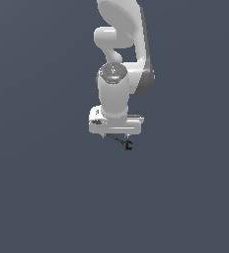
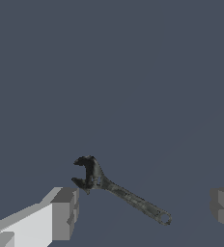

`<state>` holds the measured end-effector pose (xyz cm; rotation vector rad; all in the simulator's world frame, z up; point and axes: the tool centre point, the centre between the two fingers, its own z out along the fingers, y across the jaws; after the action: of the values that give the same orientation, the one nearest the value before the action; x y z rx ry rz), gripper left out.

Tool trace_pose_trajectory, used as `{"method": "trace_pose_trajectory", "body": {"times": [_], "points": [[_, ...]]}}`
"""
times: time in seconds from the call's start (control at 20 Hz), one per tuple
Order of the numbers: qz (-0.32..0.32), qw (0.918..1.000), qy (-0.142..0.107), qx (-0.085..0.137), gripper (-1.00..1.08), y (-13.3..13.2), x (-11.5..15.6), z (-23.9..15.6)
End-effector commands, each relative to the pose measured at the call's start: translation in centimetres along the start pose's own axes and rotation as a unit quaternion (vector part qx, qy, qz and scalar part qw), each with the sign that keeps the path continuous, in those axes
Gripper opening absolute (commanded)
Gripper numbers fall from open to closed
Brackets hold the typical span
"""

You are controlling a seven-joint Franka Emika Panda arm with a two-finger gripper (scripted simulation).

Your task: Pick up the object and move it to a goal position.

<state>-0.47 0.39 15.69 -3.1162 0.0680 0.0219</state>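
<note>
We are seeing small black wrench [image 2: 119,190], thin mottled dark shaft, forked open head at one end, small ring hole at other. In wrist view it is lying between two grey finger pads [image 2: 64,213], touching neither; white gripper [image 2: 143,212] is standing wide apart. In exterior view wrench [image 1: 122,142] is showing just under white gripper [image 1: 116,132], poking toward exterior view's right. We are seeing plain dark blue-grey surface [image 1: 37,197] all around, no visible edges.
</note>
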Motion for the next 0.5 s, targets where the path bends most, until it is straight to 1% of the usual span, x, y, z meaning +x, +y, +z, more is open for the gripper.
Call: {"method": "trace_pose_trajectory", "body": {"times": [0.0,0.15,0.45], "points": [[0.0,1.0,0.0,0.0,1.0,0.0,0.0,0.0],[0.003,1.0,0.0,-0.001,1.0,0.5,0.1,-0.1],[0.021,0.9998,0.0,-0.007,1.0,2.7,0.5,-0.8]]}}
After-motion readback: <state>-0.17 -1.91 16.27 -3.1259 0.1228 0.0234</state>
